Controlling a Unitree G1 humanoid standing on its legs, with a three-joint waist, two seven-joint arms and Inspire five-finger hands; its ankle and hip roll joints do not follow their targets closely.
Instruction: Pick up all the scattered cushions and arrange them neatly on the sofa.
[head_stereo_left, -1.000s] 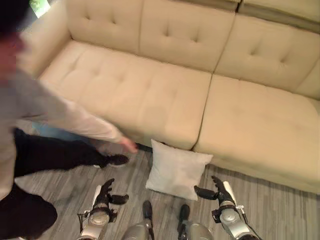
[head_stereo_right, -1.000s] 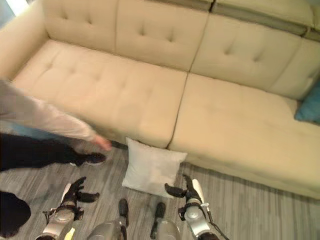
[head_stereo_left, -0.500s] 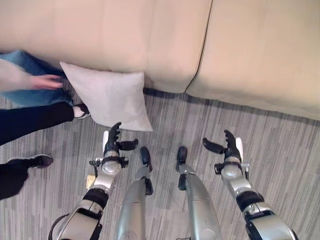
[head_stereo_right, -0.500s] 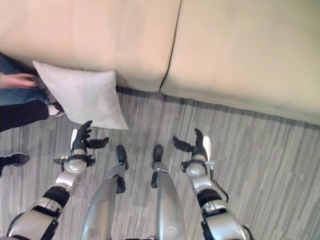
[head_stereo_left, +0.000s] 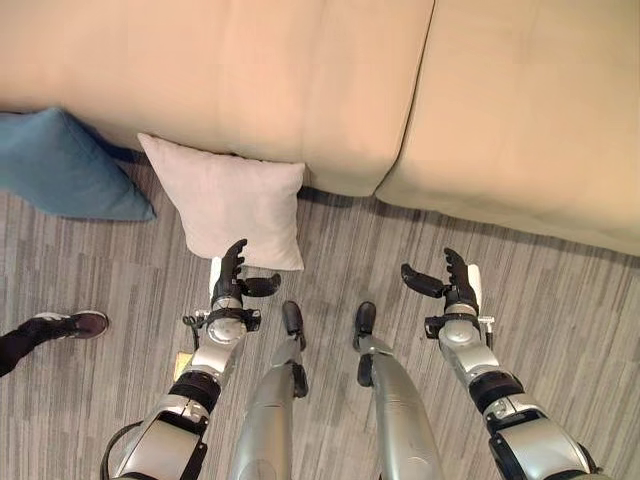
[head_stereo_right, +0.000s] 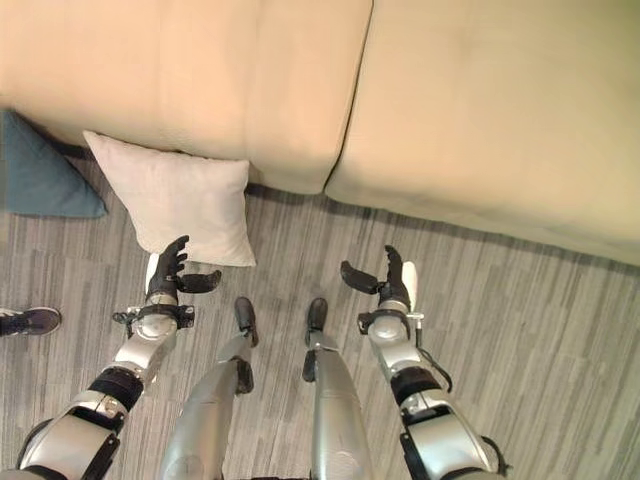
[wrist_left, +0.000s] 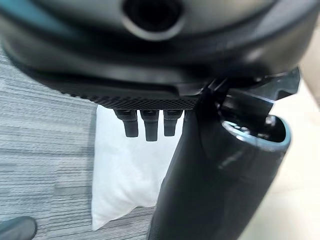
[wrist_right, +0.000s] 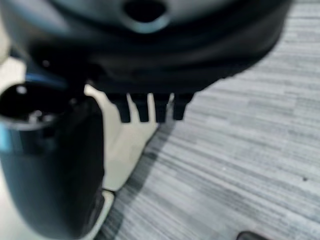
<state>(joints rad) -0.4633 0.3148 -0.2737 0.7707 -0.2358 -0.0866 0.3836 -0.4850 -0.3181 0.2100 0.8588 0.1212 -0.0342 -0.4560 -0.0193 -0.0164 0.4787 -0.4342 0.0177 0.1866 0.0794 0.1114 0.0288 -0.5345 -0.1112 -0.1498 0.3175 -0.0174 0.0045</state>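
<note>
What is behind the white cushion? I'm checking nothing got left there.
The white cushion leans against the beige sofa front, its lower edge on the grey floor. A blue cushion lies beside it. The gap behind the white one is hidden.

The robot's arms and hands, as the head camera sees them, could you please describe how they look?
Both arms are silver-grey with black bands at the joints. Each ends in a dark hand: the left hand and the right hand have black fingers and a thumb, with a white cover along one side and a round metal wrist below.
</note>
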